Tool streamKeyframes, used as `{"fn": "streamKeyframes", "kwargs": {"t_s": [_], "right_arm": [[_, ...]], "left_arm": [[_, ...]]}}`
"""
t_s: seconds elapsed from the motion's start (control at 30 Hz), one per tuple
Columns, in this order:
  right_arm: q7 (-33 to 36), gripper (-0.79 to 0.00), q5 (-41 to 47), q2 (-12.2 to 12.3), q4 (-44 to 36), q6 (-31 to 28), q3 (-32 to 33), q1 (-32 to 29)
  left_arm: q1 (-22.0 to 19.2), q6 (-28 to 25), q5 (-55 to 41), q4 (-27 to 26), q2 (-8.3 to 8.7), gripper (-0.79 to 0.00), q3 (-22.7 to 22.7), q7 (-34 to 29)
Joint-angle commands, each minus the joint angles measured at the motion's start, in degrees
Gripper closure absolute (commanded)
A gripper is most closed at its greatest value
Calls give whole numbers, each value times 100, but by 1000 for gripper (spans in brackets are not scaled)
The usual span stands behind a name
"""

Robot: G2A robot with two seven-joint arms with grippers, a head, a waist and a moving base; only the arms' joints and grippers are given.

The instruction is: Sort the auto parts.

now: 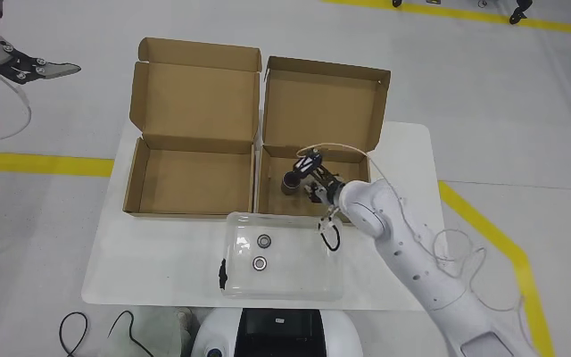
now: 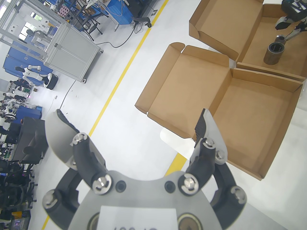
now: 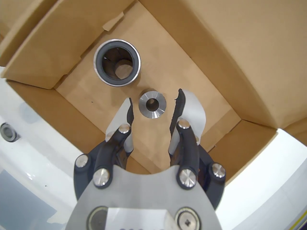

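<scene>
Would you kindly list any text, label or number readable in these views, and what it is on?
Left wrist label, behind the left gripper: cut off, unreadable.
Right wrist label, behind the right gripper: cut off, unreadable.
Cardboard boxes: no print visible.

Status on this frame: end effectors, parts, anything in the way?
Right end effector open over small bushing in right box. Left end effector open, off the table. Tall sleeve beside bushing, apart; two bearings in bin.
</scene>
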Motion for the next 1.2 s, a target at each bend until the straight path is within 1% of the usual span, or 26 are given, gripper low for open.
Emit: {"fn": "streamKeyframes", "kwargs": {"t_s": [0.0, 0.13, 0.23, 0.47, 0.67, 0.8, 0.93, 1.03, 1.17], "right_arm": [[-69, -357, -34, 48, -347, -213, 101, -174], [-381, -372, -16, 131, -970, -673, 263, -540], [-553, -372, -90, 171, -1291, -876, 278, -775], [-1248, -363, -218, 240, -1750, -1526, 148, -1260], [-1514, -342, -383, 294, -1788, -2057, -40, -1545], [-1726, -351, -351, 311, -1647, -2328, -166, -1655], [-1951, -360, -420, 316, -1548, -2425, -293, -1716], [-2185, -342, -456, 319, -1485, -2440, -327, -1738], [-2212, -339, -463, 320, -1477, -2439, -328, -1740]], "left_arm": [[0, 0, 0, 0, 0, -785, 0, 0], [0, 0, 0, 0, 0, -785, 0, 0], [0, 0, 0, 0, 0, -785, 0, 0], [0, 0, 0, 0, 0, -785, 0, 0], [0, 0, 0, 0, 0, -785, 0, 0], [0, 0, 0, 0, 0, -785, 0, 0], [0, 0, 0, 0, 0, -785, 0, 0], [0, 0, 0, 0, 0, -785, 0, 0], [0, 0, 0, 0, 0, -785, 0, 0]]}}
